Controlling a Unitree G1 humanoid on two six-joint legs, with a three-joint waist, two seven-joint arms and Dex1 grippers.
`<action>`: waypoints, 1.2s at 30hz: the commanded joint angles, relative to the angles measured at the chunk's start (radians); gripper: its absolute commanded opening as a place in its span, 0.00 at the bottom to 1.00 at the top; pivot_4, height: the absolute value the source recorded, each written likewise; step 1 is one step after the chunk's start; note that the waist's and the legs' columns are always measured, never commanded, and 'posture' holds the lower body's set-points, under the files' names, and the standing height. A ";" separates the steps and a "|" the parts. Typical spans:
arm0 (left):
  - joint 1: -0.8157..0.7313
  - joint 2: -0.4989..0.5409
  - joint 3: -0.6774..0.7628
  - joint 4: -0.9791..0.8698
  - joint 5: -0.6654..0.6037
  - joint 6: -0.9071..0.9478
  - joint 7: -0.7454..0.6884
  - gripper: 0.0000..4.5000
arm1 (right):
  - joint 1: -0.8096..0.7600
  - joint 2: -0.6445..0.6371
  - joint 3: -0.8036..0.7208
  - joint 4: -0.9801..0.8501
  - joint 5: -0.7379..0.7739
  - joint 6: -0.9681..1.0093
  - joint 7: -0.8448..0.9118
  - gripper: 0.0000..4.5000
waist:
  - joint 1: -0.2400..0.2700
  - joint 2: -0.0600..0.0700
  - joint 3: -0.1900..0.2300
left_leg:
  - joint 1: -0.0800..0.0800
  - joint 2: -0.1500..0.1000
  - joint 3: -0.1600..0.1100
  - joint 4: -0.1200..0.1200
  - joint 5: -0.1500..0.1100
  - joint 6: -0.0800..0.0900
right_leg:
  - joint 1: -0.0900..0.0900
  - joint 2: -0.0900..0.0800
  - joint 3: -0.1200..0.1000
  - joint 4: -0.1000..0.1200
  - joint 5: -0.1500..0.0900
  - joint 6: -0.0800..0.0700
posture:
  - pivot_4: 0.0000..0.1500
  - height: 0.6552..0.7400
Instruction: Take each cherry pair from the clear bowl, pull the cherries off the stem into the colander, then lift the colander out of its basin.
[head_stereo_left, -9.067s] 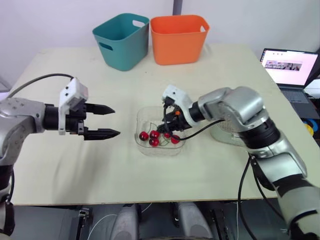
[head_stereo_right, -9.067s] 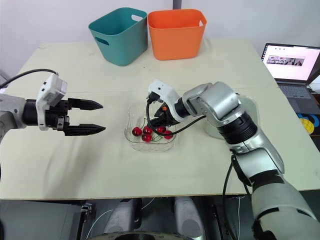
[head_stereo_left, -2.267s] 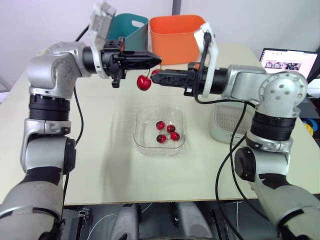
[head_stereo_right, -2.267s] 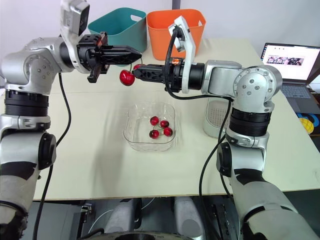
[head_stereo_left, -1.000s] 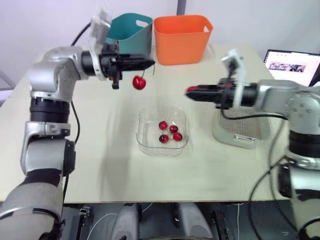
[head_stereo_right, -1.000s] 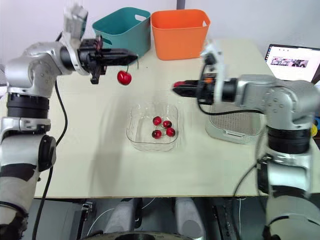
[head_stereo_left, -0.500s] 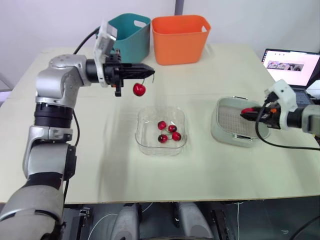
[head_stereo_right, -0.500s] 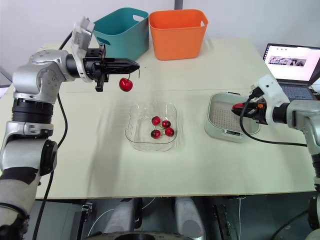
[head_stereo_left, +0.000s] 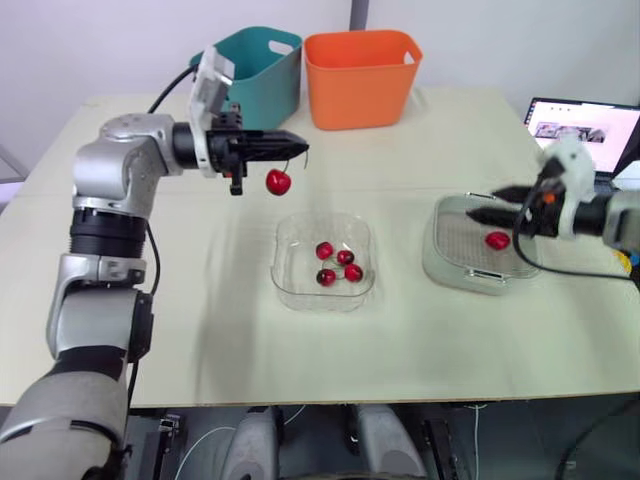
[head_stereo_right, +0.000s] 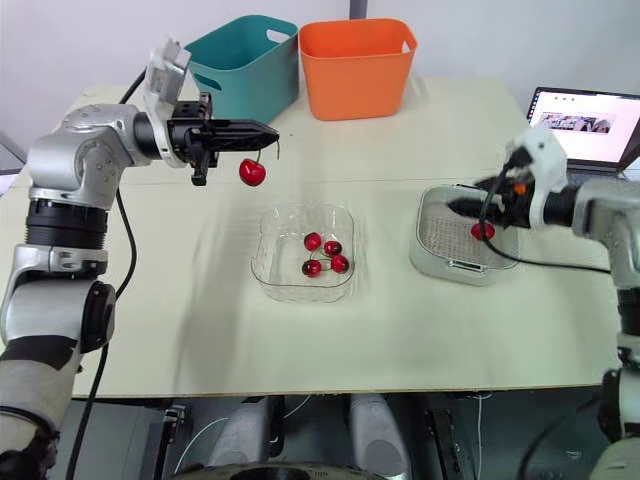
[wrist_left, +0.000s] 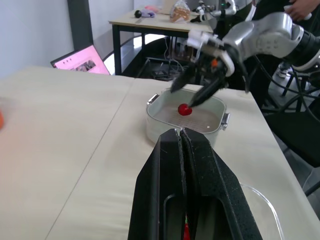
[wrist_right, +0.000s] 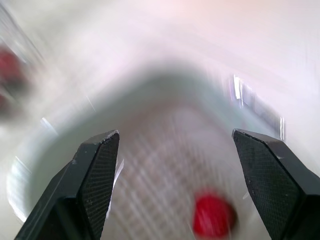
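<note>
Left gripper (head_stereo_left: 298, 148) raised, fingers pinched together; right gripper (wrist_right: 175, 134) extended forward, fingers spread wide

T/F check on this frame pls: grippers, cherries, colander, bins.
1. The left gripper is shut, holding a hanging cherry above the table. True.
2. The right gripper is shut on a cherry. False: it is open over the colander, and a loose cherry lies inside the colander.
3. The clear bowl holds four cherries. True.
4. The colander has been lifted out of its basin. False: it sits low on the table, not lifted.
5. The orange bin is on the robot's left of the teal bin. False: it is on the teal bin's right.
</note>
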 joint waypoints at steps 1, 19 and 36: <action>-0.059 0.021 0.037 -0.036 -0.042 0.033 -0.021 0.00 | -0.128 0.063 -0.060 -0.066 0.127 0.117 -0.018 0.86 | -0.001 0.000 0.000 | 0.000 0.000 0.000 0.000 0.000 0.000 | 0.000 0.000 0.000 0.000 0.000 0.000 | 1.00 1.00; -0.090 -0.009 0.071 -0.088 -0.120 0.113 0.034 0.00 | -0.324 0.587 -0.020 -0.114 0.334 0.312 -0.223 0.99 | 0.013 0.000 0.000 | 0.000 0.000 -0.001 0.000 0.000 0.000 | 0.000 0.000 -0.001 0.003 0.001 0.000 | 1.00 1.00; -0.071 -0.041 0.061 -0.110 -0.130 0.100 0.053 0.00 | -0.357 0.728 0.002 -0.090 0.344 0.300 -0.293 0.99 | 0.011 0.000 0.000 | 0.000 0.000 -0.002 0.000 0.000 0.000 | 0.000 0.000 -0.001 0.005 0.001 0.000 | 1.00 1.00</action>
